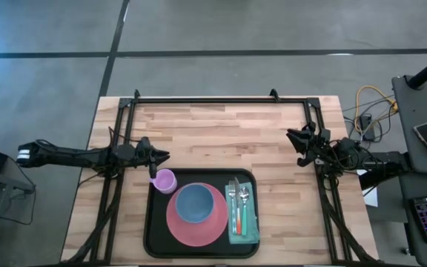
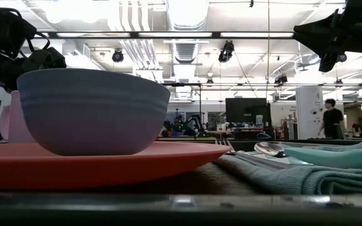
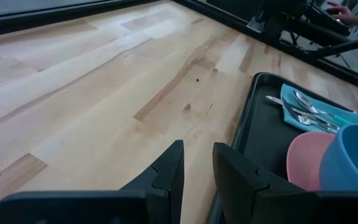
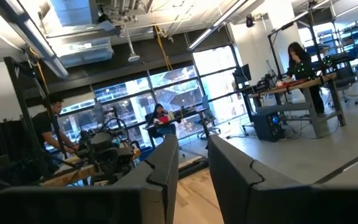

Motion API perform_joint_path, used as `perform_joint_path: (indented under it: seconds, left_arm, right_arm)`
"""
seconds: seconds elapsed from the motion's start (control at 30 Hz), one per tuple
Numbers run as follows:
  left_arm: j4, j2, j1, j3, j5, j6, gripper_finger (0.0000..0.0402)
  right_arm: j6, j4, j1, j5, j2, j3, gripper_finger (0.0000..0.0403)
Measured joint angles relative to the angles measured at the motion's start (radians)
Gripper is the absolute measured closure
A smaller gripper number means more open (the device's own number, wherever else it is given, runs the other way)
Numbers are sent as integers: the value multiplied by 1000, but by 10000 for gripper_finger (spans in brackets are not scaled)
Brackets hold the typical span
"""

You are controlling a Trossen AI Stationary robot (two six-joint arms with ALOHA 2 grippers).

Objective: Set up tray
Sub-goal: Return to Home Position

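The tray (image 1: 156, 231) is set at the table's (image 1: 221, 133) near middle, loaded with pink plate (image 1: 199, 233), blue bowl (image 1: 195, 202), purple cup (image 1: 164, 180) and teal napkin (image 1: 246, 231). The left claw (image 1: 156, 156) is held near the cup, narrowly parted, empty. The right claw (image 1: 291, 135) is held well apart from the tray, likewise narrowly parted and empty.

Tray (image 1: 156, 230) sits on the table (image 1: 221, 133): bowl (image 1: 194, 202) on plate (image 1: 187, 231) inside, cutlery (image 1: 237, 200) on napkin (image 1: 249, 231) to the right, cup (image 1: 164, 180) in the far-left corner.
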Motion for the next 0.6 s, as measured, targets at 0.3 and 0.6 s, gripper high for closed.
perform_joint_path:
  seconds: [0.3,0.6]
  left_arm:
    - [0,0,0,0,0,0,335]
    - [0,0,0,0,0,0,335]
  right_arm:
    - [0,0,0,0,0,0,335]
    - [0,0,0,0,0,0,322]
